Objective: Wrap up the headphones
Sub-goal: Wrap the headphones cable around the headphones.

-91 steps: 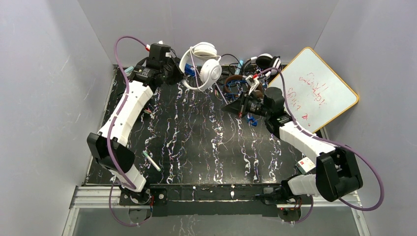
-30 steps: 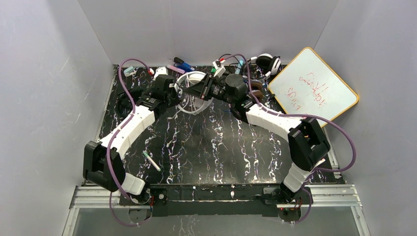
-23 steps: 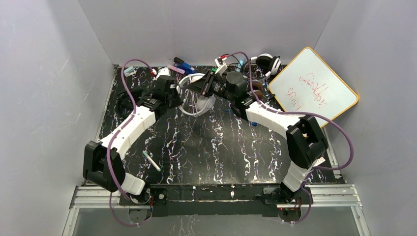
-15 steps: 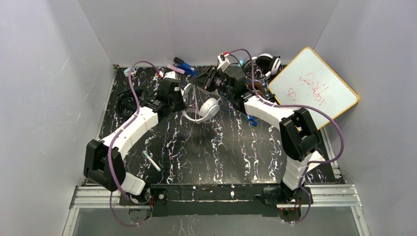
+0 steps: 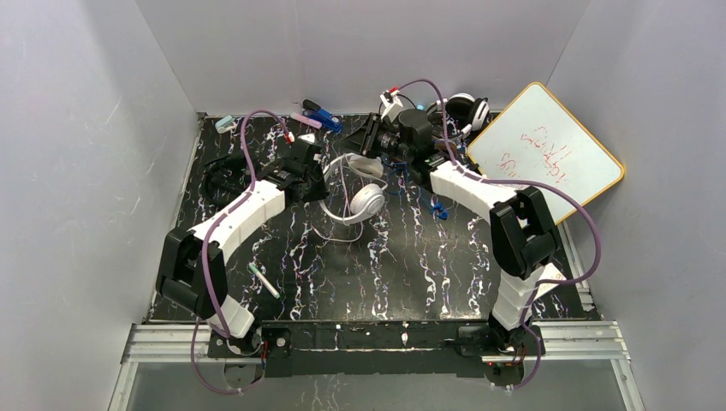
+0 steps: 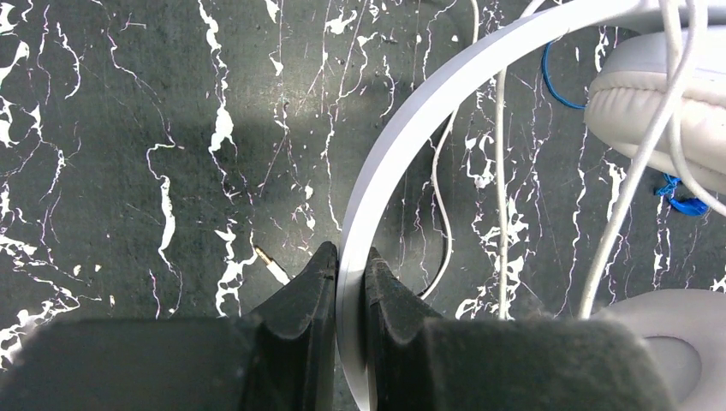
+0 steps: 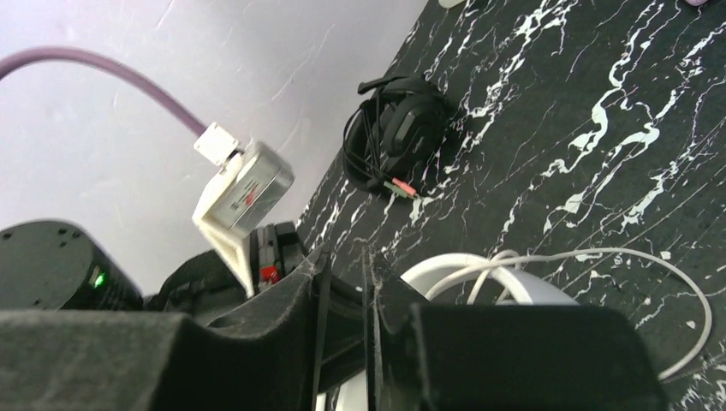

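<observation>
At the back of the desk (image 5: 385,265), four headsets are counted: the white headphones (image 5: 358,204) between both grippers, a black headset (image 5: 221,178) at the left, a black-and-white headset (image 5: 467,107) behind and a brown one partly hidden by the right gripper. The white pair is pinched at its band by the left gripper (image 6: 349,265). The right gripper (image 7: 342,257) is nearly closed, and whether anything is held cannot be told.

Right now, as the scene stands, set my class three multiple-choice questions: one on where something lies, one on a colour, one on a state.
1. Where do the black headphones lie? A) by the table's left edge B) at its near edge C) in its middle
2. What colour is the writing on the whiteboard? A) blue B) red C) green
3. How do the left jaws stand? A) wide open B) shut on the white headphones' headband C) shut on a marker
Key: 1 A, they lie beside the left wall; 2 B, the scrawl is red; 3 B, the left wrist view shows them pinching the band.
</observation>
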Robot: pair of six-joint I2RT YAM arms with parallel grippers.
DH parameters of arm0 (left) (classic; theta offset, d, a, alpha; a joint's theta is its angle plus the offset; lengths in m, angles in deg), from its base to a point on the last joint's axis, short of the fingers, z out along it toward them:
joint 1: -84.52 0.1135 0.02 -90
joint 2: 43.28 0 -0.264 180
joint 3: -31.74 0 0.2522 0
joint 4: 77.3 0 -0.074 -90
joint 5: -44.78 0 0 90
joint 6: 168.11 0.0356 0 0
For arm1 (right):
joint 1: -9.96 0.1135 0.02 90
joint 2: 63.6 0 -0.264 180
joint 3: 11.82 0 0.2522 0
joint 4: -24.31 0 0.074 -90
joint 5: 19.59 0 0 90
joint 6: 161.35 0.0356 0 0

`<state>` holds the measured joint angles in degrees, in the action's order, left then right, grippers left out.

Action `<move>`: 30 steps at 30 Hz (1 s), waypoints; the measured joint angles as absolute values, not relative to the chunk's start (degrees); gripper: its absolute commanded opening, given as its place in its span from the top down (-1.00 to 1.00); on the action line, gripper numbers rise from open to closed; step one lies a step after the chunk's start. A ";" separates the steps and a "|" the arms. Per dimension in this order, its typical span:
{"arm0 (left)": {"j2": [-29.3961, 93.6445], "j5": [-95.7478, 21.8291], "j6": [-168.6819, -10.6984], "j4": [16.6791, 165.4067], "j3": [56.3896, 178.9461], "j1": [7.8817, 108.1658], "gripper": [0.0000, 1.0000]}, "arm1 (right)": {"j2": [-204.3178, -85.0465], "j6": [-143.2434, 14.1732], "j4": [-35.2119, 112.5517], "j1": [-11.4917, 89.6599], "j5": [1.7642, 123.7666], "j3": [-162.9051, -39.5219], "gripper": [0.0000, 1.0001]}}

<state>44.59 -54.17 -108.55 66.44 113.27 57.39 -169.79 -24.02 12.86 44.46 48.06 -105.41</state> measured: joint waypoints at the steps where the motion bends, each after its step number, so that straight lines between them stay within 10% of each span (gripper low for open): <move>1: 44.59 -54.19 -108.52 66.42 113.27 57.39 1.00 | -169.27 -25.00 13.76 44.46 47.47 -105.41 0.33; 18: 45.99 -56.51 -104.52 66.59 117.13 57.39 1.00 | -134.49 -63.47 28.21 46.12 43.90 -83.53 0.09; 30: 57.03 -55.26 -101.09 71.81 118.12 58.83 1.00 | -137.07 -79.99 35.22 61.62 50.09 -73.72 0.01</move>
